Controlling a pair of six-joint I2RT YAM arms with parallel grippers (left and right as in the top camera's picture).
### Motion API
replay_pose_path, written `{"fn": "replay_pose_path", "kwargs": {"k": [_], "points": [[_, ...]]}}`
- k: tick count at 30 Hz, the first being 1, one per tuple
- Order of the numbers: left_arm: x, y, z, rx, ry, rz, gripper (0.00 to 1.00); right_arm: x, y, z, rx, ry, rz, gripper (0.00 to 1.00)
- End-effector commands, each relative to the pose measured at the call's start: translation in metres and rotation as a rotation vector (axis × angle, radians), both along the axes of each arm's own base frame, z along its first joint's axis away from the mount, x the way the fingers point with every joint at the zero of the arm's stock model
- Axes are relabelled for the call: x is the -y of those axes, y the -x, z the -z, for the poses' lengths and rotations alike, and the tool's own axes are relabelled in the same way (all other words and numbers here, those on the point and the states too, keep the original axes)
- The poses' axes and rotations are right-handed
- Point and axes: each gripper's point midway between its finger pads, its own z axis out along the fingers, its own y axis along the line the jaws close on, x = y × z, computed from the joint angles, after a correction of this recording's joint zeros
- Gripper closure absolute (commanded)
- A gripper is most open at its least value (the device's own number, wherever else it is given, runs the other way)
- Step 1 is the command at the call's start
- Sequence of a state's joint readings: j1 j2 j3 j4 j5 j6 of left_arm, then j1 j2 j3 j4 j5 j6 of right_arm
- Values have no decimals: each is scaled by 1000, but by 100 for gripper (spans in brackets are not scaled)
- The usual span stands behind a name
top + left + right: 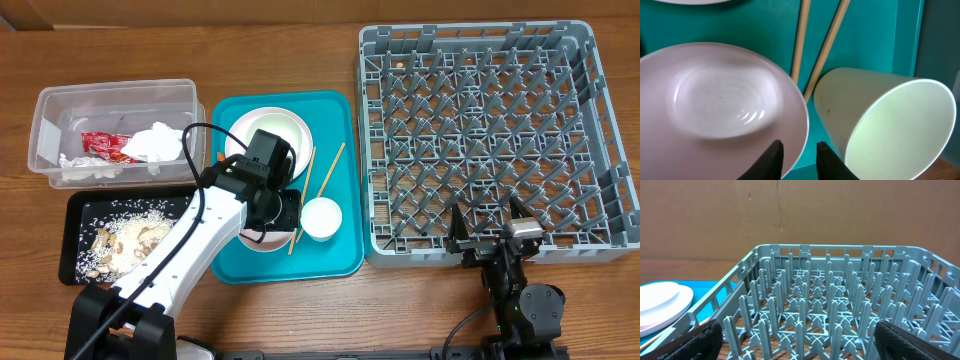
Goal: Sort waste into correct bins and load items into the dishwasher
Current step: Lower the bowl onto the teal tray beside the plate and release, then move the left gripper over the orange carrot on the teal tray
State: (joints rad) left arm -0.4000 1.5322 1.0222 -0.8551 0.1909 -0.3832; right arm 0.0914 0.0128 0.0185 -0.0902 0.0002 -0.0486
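Waste is binned: red crinkled wrapper [97,143] and crumpled white tissue [155,142] lie in the clear rectangular plastic tub [50,110]. Loading is still to do: the square grey plastic dish rack [367,150] holds no dishes. The left claw [799,152], narrowly parted, straddles the shallow white bowl [720,100] rim on the teal flat tray [340,250]. The right claw [797,332] is wide and empty.

No legible text or labels.

Grey rack [840,305] ahead — white plate [660,302] at left (tool [801,347] spread wide).
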Motion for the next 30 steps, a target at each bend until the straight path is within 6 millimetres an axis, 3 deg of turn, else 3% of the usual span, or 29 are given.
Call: {"fn": "replay_pose_path", "kwargs": {"k": [1,3,9,12,14,17,25,27,30], "points": [[6,-8,-11,26,29,-2,75,0,0,1,5,1,1,0],[4,-15,-19,47,28,-13,75,0,0,1,5,1,1,0],[-30,-59,-67,198,-96,-121,70,0,0,1,5,1,1,0],[-50,-72,-76,236,-137,-205,67,0,0,1,5,1,1,0],[-72,-78,-74,239,-182,-286,70,0,0,1,5,1,1,0],[-89,-81,-69,215,-188,-353,71,0,0,1,5,1,1,0],[-95,-82,-35,121,-232,-368,75,0,0,1,5,1,1,0],[-98,-84,-24,97,-261,-368,68,0,0,1,5,1,1,0],[-99,-84,-11,67,-278,-362,43,0,0,1,5,1,1,0]]}}
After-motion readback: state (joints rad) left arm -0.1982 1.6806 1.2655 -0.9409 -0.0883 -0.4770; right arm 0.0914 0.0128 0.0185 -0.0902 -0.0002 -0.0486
